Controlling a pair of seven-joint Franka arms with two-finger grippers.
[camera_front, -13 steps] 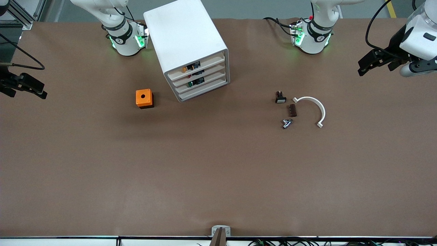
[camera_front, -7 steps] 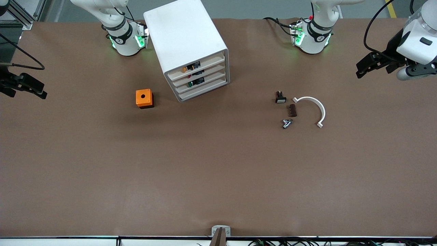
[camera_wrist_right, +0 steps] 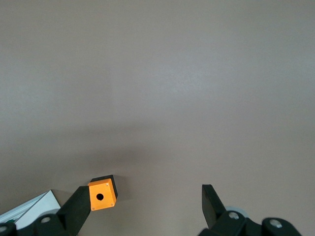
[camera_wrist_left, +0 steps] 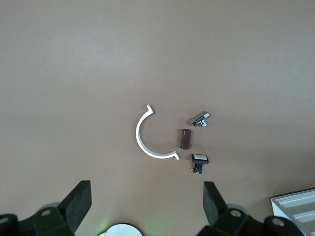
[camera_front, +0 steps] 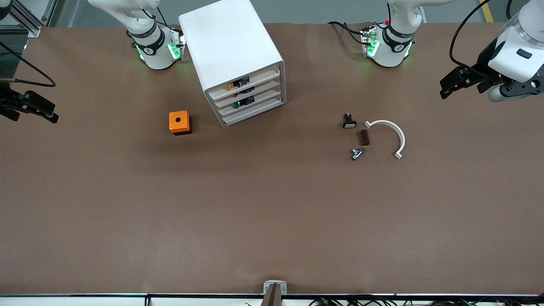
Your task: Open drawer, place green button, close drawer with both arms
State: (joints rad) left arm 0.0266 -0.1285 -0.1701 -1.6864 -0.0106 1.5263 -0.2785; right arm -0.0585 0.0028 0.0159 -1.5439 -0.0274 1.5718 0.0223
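Observation:
The white cabinet (camera_front: 231, 46) stands between the arms' bases, its three drawers all shut. The drawer (camera_front: 255, 103) is third from the top. A small green and black part, the button (camera_front: 237, 103), shows through its front. My left gripper (camera_front: 447, 87) hangs open and empty over the left arm's end of the table, and in the left wrist view its open jaws (camera_wrist_left: 146, 194) frame the small things on the table. My right gripper (camera_front: 52, 113) hangs open and empty over the right arm's end, and in the right wrist view it (camera_wrist_right: 145, 196) is above the table.
An orange box with a hole (camera_front: 179, 122) sits beside the cabinet toward the right arm's end. Toward the left arm's end lie a black button with a white cap (camera_front: 349, 122), a brown block (camera_front: 364, 137), a small metal part (camera_front: 357, 153) and a white arc (camera_front: 393, 134).
The left arm has shifted its gripper slightly toward the middle of the table. The right arm has not moved.

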